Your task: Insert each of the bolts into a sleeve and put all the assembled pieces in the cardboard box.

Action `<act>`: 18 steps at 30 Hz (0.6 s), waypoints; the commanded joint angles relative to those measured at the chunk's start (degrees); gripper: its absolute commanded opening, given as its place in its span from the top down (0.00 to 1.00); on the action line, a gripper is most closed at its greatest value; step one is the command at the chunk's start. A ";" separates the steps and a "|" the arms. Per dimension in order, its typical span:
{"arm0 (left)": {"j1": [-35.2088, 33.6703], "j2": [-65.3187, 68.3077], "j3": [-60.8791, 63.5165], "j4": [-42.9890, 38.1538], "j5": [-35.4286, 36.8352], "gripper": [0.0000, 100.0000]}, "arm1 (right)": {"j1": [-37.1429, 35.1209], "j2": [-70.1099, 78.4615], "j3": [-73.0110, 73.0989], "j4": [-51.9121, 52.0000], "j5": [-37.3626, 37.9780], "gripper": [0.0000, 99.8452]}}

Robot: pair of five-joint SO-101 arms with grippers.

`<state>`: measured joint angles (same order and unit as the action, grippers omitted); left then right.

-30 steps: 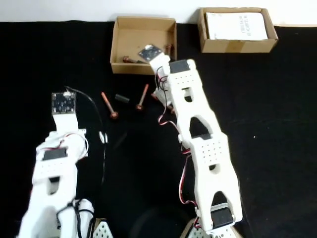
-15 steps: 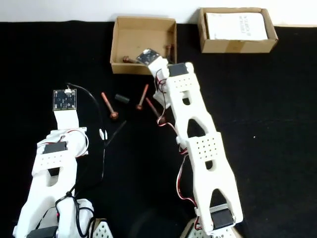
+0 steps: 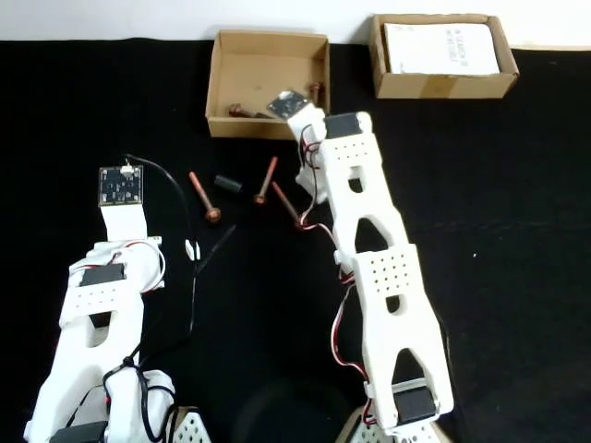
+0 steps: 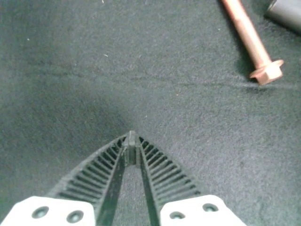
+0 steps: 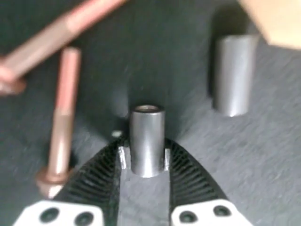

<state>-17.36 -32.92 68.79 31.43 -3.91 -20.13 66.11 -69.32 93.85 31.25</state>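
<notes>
Dark cloth (image 5: 263, 155), sleeve (image 5: 147, 127) clamped in right claw (image 5: 145, 149), bolt (image 5: 65, 103) lying just beside

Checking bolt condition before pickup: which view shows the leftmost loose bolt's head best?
The left wrist view: the bolt lies close ahead of the shut left gripper, its flanged hex head plain, shank tip cropped. The high view shows the bolt whole but small, beside the black sleeve.

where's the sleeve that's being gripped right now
Right wrist view: the sleeve sits clamped in the right end effector, between a loose bolt and a second sleeve.
</notes>
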 commanded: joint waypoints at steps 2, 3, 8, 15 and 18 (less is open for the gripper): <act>-0.40 0.22 -2.42 -0.53 0.26 0.97 | -0.13 -6.90 -4.97 7.25 0.26 0.99; -0.40 0.22 -2.42 -0.53 0.26 0.97 | 0.04 -7.96 -4.70 7.25 -0.62 0.99; -0.40 0.40 -2.59 -0.44 0.26 0.97 | 0.22 -18.07 3.21 7.25 -5.98 0.99; -0.40 0.40 -2.51 -0.35 0.26 0.97 | -0.13 -38.02 34.59 7.08 -7.38 0.99; -0.40 0.22 -2.68 0.97 0.26 0.97 | -0.13 -43.65 46.29 6.64 -7.21 0.99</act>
<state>-17.36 -32.57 68.62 31.60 -3.91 -20.31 31.38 -33.36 100.53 24.31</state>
